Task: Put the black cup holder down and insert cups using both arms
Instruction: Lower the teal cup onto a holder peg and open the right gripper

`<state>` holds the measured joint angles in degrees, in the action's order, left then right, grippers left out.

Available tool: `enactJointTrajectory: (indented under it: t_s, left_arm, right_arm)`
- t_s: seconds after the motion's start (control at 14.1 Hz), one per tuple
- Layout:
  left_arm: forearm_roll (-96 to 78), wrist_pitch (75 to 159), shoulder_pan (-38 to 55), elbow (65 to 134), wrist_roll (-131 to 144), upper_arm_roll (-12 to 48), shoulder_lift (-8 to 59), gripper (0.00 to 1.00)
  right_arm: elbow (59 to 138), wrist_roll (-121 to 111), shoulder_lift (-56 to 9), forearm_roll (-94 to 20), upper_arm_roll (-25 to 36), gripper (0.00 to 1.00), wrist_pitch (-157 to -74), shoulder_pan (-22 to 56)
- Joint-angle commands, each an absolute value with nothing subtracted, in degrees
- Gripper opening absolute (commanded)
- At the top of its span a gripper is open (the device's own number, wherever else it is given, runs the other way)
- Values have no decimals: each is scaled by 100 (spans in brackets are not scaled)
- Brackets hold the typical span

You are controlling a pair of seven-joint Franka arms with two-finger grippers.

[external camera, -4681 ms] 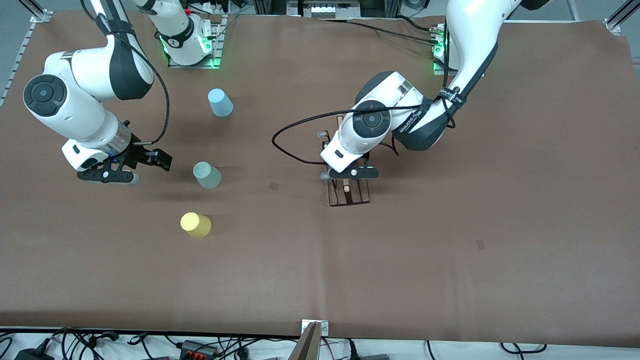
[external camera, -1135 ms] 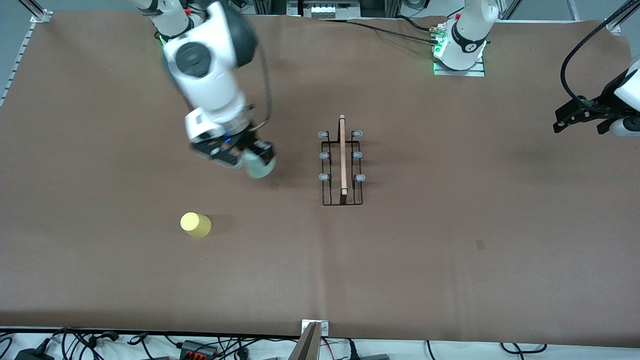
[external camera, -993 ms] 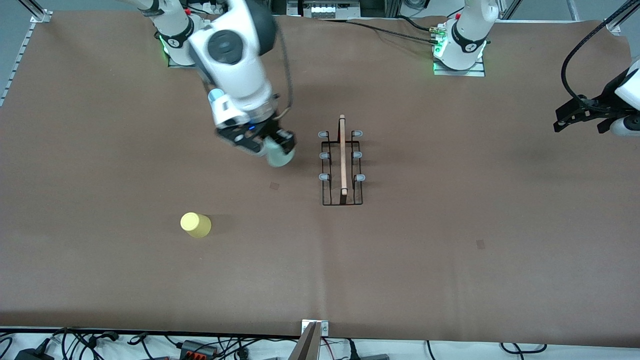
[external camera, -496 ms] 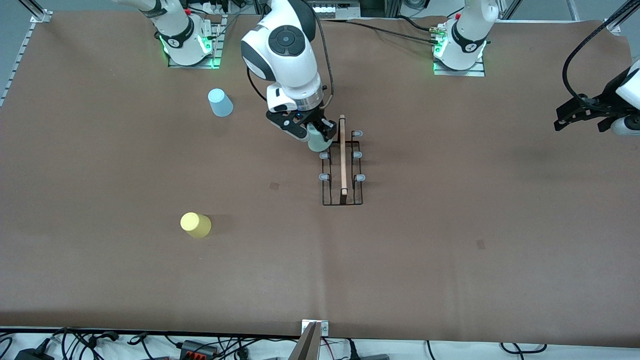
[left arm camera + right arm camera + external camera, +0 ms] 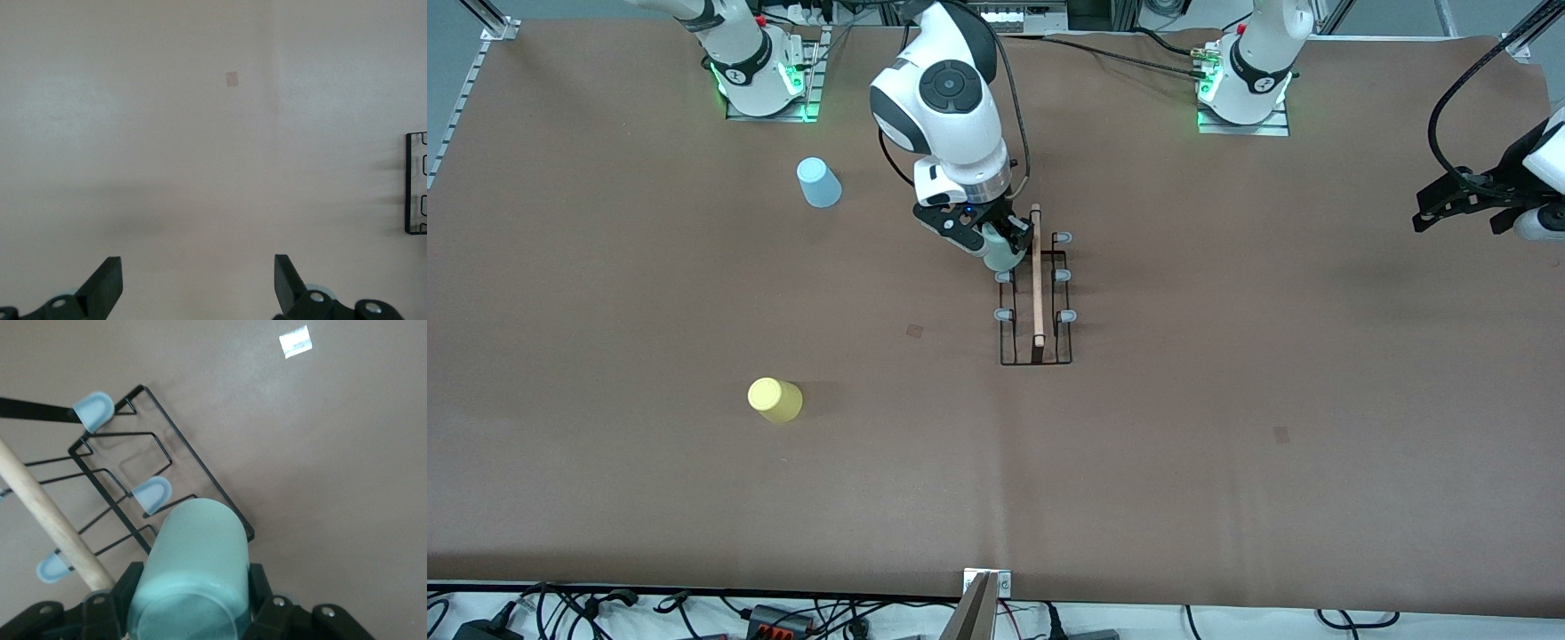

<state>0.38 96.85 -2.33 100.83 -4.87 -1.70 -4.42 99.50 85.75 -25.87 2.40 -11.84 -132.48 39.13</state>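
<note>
Green cup [image 5: 999,255] in right pincer [image 5: 987,241] hides 1 rack [image 5: 1036,302] peg.

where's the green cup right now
The pale green cup is held in the right gripper, over the black cup holder's end toward the robots' bases, beside its wooden handle.

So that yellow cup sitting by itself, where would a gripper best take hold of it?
The yellow cup stands alone on the table, so probably from above, one finger on each side of its round wall. The right gripper holds the pale green cup just that way, by its sides, over the black cup holder.
</note>
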Motion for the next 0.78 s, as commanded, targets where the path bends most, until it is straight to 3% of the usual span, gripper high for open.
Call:
enactJointTrajectory:
  t_s: [0.0,0.07,0.14,0.35,0.71]
  left_arm:
    - [-79,9571,-229,9932,-571,-193,-378,100]
    - [-79,9545,-229,9932,-571,-193,-378,100]
    - [-79,9545,-229,9932,-571,-193,-378,100]
    - [-79,9545,-202,9932,-571,-185,-387,100]
    - [-79,9466,-185,9914,-545,-176,-387,100]
  right_arm:
    - [9826,8728,-2803,343,-1134,38,-13289,4034]
    - [9817,8728,-2804,334,-1134,96,-13289,4025]
    - [9817,8693,-2795,334,-1134,100,-13289,3999]
    - [9809,8465,-2515,334,-1134,100,-13193,3728]
    - [9905,6501,-1635,325,-1134,100,-12026,2543]
